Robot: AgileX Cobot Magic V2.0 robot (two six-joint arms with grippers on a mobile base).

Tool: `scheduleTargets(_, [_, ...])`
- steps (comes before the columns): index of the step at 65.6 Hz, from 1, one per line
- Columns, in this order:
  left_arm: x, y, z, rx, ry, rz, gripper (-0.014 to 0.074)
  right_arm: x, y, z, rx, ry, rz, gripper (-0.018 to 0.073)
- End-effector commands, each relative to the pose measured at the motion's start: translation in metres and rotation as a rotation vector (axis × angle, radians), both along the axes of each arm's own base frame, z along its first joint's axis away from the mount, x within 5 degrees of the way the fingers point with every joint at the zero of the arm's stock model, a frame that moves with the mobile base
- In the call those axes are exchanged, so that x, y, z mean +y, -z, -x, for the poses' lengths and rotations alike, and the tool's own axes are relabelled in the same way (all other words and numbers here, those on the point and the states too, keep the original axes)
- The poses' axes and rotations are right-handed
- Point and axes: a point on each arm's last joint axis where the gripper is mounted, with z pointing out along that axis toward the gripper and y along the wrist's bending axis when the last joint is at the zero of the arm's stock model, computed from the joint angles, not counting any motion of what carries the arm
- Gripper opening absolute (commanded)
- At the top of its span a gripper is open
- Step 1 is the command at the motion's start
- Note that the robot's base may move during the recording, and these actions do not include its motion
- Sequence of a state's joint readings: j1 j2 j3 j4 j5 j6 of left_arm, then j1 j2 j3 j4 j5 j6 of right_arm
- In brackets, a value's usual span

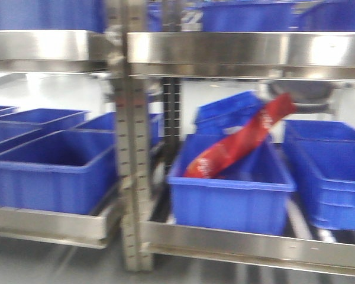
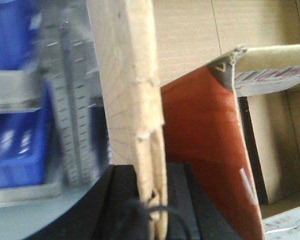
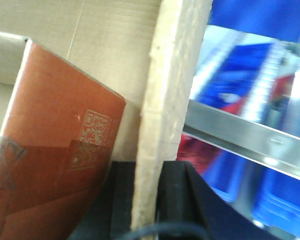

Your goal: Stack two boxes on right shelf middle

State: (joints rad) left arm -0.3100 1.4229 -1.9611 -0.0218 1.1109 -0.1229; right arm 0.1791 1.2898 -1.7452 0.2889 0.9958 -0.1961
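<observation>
Fingers (image 2: 187,200) of the left gripper (image 2: 151,205) are pinched narrow on one side wall of a plain brown cardboard box (image 2: 132,75). A black pad presses each face of the corrugated edge, and the wall runs straight out from between them. On the inner side of that wall a red-brown box (image 2: 200,145) with clear tape leans inside the carton. On the outer side, to the left, a perforated upright (image 2: 72,125) and blue bins (image 2: 15,150) show, blurred.

The right gripper (image 3: 147,200) has the same pose on the opposite wall. Its fingers (image 3: 121,192) are closed tight against both faces of the pale cardboard edge, which again extends straight away from the wrist. The red-brown box lies to the inside, its face stamped with square code marks. To the outside, on the right, a steel rail (image 3: 240,140) crosses at a slant in front of more blue bins.

So the cardboard box hangs between the two arms, one clamped to each side wall, close to the rack. Whether this is the tall box or the shallow one cannot be told.

In the front view the right shelf (image 1: 254,242) shows its shiny front rail beyond a perforated post. Blue bins sit on that level, and a red packet (image 1: 242,142) leans in the nearest one.
</observation>
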Motion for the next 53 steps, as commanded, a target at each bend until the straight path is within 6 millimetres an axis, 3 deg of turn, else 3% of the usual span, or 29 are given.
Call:
scheduleTargets(1, [0.0043, -0.0106, 0.0025, -0.085, -0.021, -0.011, -0.0111, -0.0048, -0.0102, 0.0043, -0.077, 0.024, 0.009, -0.0151])
scheduleTargets(53, [0.0043, -0.0106, 0.0025, -0.085, -0.021, -0.011, -0.0111, -0.0048, -0.0102, 0.0043, -0.077, 0.024, 0.009, -0.0151])
